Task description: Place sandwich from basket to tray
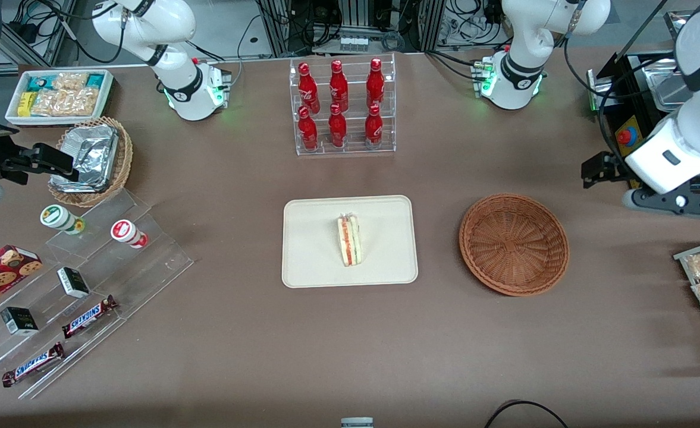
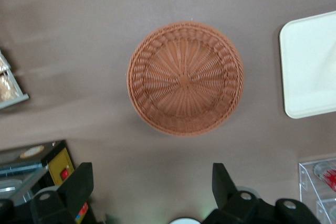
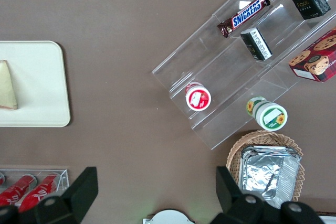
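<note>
- Your front view looks steeply down on the whole desk (image 1: 237, 356) from high up, facing the two arm bases.
- Your left wrist camera hangs well above the desk, looking straight down past the wide-open tool (image 2: 152, 182) at the basket (image 2: 185, 78).
- It shares the basket (image 1: 514, 244) and one end of the tray (image 2: 310, 72) with the front view.
- Your right wrist camera also looks straight down, over the clear stepped rack (image 3: 247, 61); both wrist views catch the tray (image 3: 37, 85), each at a different end.

Robotics lab: cable-cluttered racks (image 1: 350, 24), staged snack-laden table (image 1: 237, 333).
</note>
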You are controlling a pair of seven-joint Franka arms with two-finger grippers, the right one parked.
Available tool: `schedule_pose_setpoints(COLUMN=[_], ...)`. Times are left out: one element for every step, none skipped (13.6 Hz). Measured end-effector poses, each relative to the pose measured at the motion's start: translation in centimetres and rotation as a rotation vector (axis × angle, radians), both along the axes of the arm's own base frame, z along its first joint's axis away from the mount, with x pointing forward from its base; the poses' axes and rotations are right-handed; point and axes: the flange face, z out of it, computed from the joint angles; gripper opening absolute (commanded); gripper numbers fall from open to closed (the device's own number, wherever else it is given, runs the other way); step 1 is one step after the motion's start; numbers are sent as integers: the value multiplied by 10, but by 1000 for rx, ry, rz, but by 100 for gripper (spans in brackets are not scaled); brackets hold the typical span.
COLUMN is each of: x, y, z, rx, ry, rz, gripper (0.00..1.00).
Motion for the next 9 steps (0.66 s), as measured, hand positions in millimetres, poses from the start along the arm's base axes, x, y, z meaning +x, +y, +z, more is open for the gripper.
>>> schedule_pose_setpoints(x=[-6, -11, -15, -18, -20, -23, -27, -33, -38], y=[2, 4, 9, 15, 21, 25, 27, 28, 28], z=[8, 15, 21, 26, 30, 33, 34, 35, 35], rx=[-6, -10, -16, -20, -23, -25, -24, -22, -19], ry=[1, -3, -9, -14, -17, -17, -10, 0, 6], rz=[1, 6, 17, 25, 34, 40, 43, 46, 48], gripper=[100, 100, 100, 100, 100, 100, 100, 100, 100])
